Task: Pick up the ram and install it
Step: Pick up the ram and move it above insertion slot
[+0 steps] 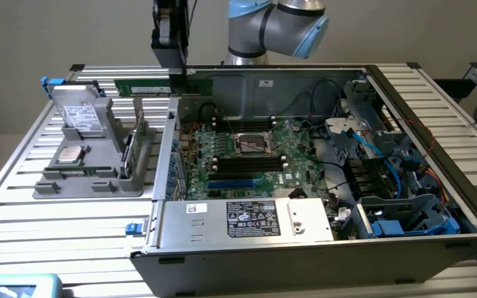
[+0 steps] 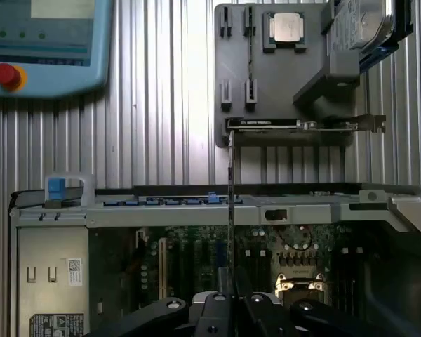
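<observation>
Jaws grip the ram (image 2: 230, 182), seen edge-on; its held part hidden.

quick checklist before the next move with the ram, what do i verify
1. Grip: ok, the end effector is shut on the ram.
2. Ram level: ok, it looks horizontal in the exterior view.
3. Ram clear of the grey holder: ok, no contact seen.
4. Ram over the memory slots: not ok, it hangs over the case edge, on the exterior view's left.
5. Slot latches open: cannot tell.
</observation>
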